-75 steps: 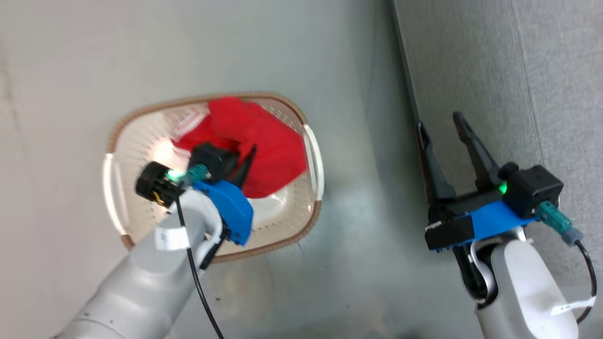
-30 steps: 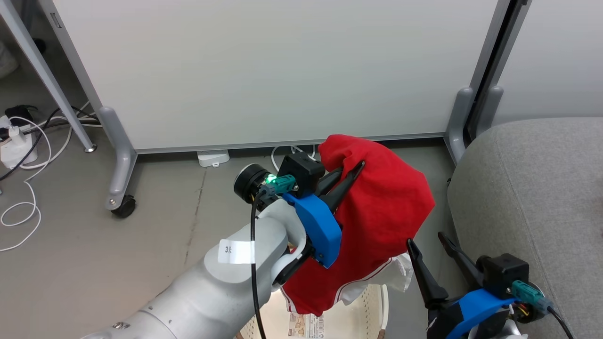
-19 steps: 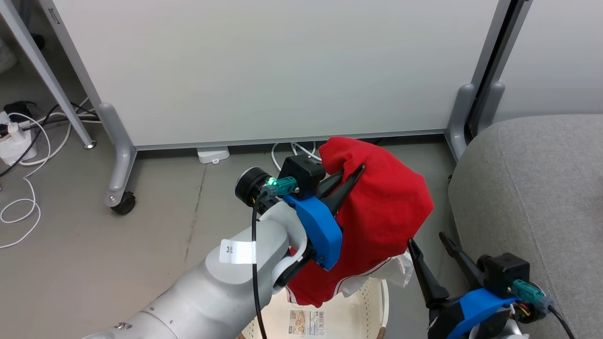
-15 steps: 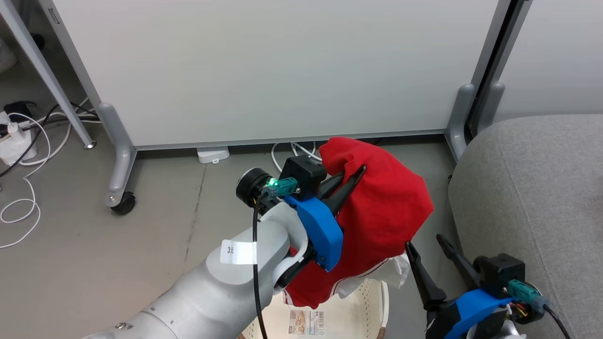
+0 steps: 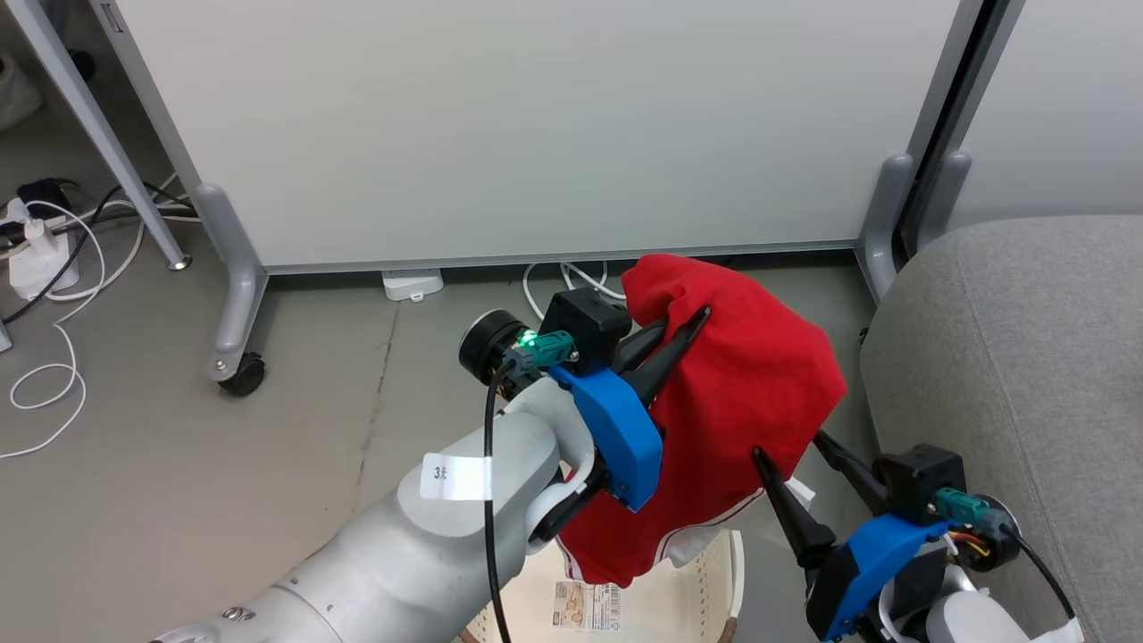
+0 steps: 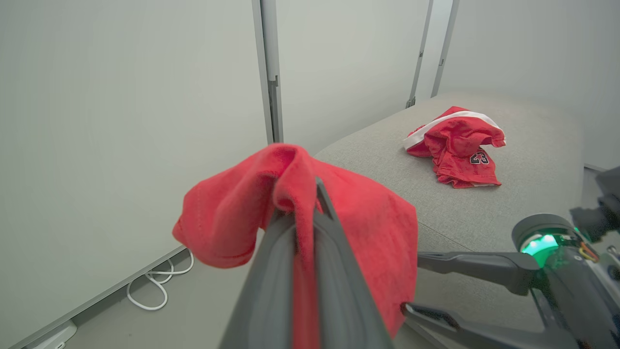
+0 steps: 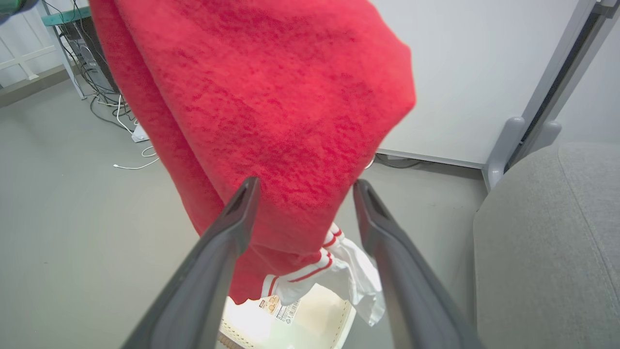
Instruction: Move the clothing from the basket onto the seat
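Left gripper (image 5: 688, 320), clenched on a garment (image 5: 759, 393), had raised it clear of the basket (image 5: 734, 572). Right gripper (image 5: 788, 444), fingers (image 7: 213, 261) spread, had neared its hem. Transfer to seat (image 5: 1027, 339) remained.

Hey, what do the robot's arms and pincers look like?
The left pincer and right pincer each have two long dark fingers on a blue mount, with a teal plug and black cable. The pale grey left forearm carries a white label.
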Available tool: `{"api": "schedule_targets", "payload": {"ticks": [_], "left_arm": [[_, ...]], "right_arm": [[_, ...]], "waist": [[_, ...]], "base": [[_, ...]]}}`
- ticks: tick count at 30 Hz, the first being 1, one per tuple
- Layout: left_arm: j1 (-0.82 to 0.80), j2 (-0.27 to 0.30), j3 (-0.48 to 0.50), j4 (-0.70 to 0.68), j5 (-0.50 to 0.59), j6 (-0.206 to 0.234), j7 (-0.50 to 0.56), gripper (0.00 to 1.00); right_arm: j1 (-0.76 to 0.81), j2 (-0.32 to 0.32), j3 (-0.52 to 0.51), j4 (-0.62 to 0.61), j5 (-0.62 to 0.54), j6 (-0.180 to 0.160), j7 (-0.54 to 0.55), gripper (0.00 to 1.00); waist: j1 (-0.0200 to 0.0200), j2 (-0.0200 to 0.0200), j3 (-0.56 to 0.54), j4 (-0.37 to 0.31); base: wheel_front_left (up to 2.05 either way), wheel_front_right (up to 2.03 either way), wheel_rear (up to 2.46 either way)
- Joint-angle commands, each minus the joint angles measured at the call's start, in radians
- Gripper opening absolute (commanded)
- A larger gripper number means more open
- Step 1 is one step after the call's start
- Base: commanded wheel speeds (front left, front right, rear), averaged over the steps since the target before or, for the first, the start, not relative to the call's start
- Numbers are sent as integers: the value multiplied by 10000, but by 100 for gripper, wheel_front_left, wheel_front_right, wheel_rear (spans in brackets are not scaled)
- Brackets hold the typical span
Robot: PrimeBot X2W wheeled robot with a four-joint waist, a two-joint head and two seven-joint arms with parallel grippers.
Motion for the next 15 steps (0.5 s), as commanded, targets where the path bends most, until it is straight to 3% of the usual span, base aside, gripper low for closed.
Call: {"api": "schedule_targets", "payload": {"ticks": [1, 15], "left_arm": [[-142, -9, 34, -52, 46, -12, -50, 0], [-184, -27, -53, -89, 54, -12, -50, 0]], "right_arm": [[-304, -137, 163, 207, 198, 1, -95, 100], [-2276, -407, 2455, 1833, 1357, 1, -665, 100]], "waist": [[0, 0, 19, 35], [0, 0, 115, 187]], "base": [[0, 0, 0], [0, 0, 0]]}}
